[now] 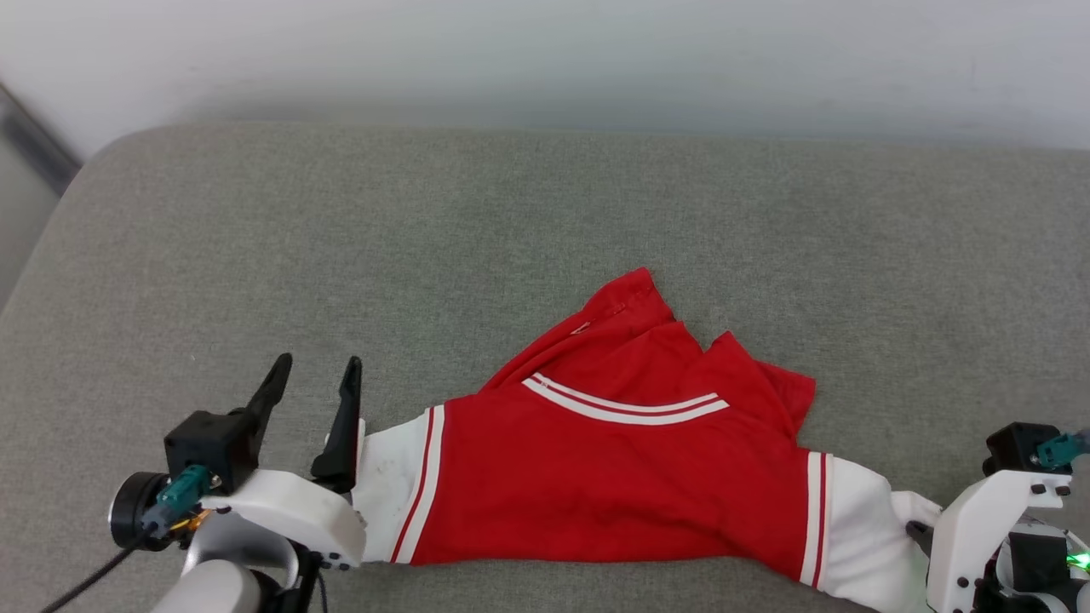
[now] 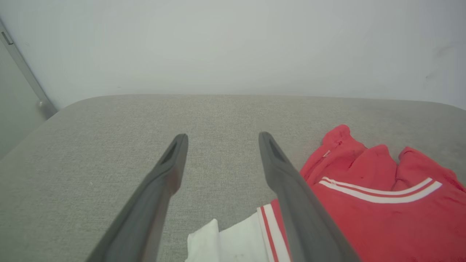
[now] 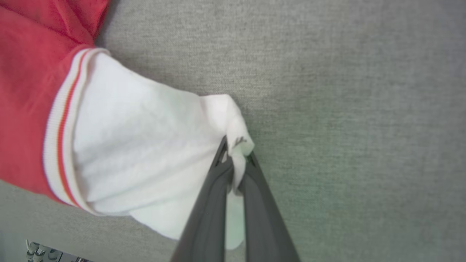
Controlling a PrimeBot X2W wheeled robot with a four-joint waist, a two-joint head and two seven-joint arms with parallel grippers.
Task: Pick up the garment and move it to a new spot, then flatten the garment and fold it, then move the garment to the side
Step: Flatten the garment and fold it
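The garment [image 1: 613, 477] lay rumpled on the grey cushion [image 1: 511, 213], stretched between the two grippers, with its red body bunched into folds beyond them and one white sleeve reaching toward each. The right gripper [image 3: 236, 153] had its jaws pressed together on the tip of the near white sleeve, a small tuft of cloth poking out past the fingertips. The left gripper [image 1: 317, 360] stood with its jaws wide apart and nothing between them at the tips. The other white sleeve lay low beside its inner finger, and whether it touched could not be told. By the look of it the task was barely begun. One grasp for the pick-up was taken, while the lift to a new spot, the flattening, the folding and the move aside were all yet to do. The right wrist view gave the pinch itself, which the head view hid behind the pale wrist housing. The head view alone gave the garment's whole spread. The left wrist view showed the sleeve's white edge lying under the gap near the base of the open fingers.
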